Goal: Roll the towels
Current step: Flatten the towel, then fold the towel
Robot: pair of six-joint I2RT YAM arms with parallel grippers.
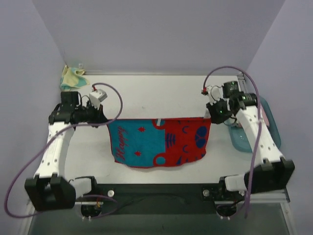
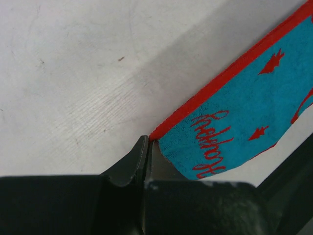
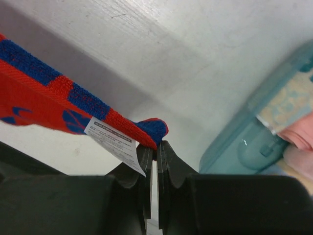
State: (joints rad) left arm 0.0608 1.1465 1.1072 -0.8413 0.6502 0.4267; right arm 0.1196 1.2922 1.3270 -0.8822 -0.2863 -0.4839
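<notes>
A towel (image 1: 159, 142), teal on the left half and red with blue marks on the right, hangs stretched between my two grippers above the table. My left gripper (image 1: 104, 119) is shut on its left top corner; in the left wrist view (image 2: 148, 143) the teal cloth (image 2: 230, 127) with red script runs off up to the right. My right gripper (image 1: 211, 116) is shut on the right top corner; in the right wrist view (image 3: 156, 146) the red and blue hem (image 3: 146, 128) with a white care label (image 3: 112, 142) sits in the jaws.
A teal tray (image 1: 244, 139) lies at the right table edge, holding pale and pink cloth (image 3: 293, 142). A yellow-green towel (image 1: 72, 77) lies bunched at the back left corner. The table's white top (image 1: 156, 93) stretches behind the held towel.
</notes>
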